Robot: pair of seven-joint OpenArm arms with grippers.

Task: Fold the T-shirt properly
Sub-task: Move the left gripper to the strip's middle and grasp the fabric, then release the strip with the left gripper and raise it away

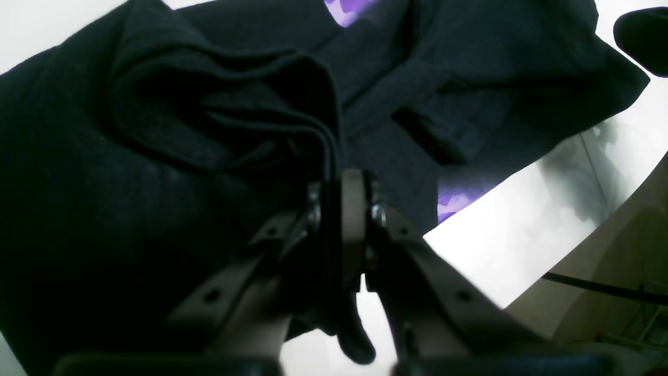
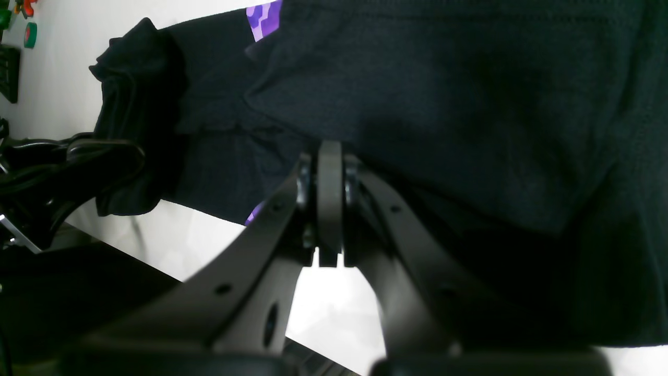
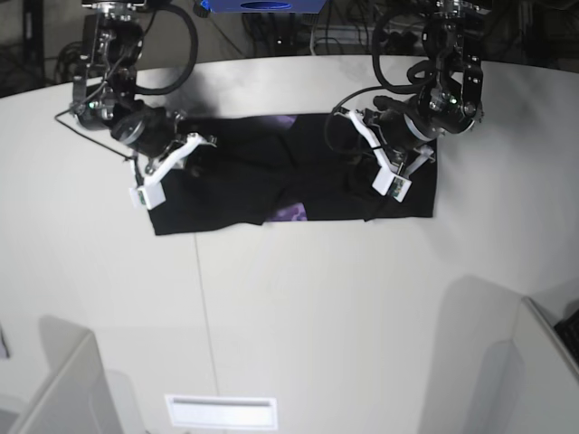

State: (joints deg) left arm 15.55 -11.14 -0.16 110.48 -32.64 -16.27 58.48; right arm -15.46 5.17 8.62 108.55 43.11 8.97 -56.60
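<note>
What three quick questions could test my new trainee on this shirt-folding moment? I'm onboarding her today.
1. True or false: the T-shirt lies on the white table.
2. What is the left gripper holding?
3. Which print colour peeks out: A purple, B green, C red?

Key:
1. True.
2. Nothing; it is above the black shirt cloth.
3. A; the right gripper is shut, above the cloth.

Broad white round-edged table [image 3: 298, 298], pale partition panels [image 3: 54, 389] at the near corners — dark cable clutter [image 3: 335, 32] behind
</note>
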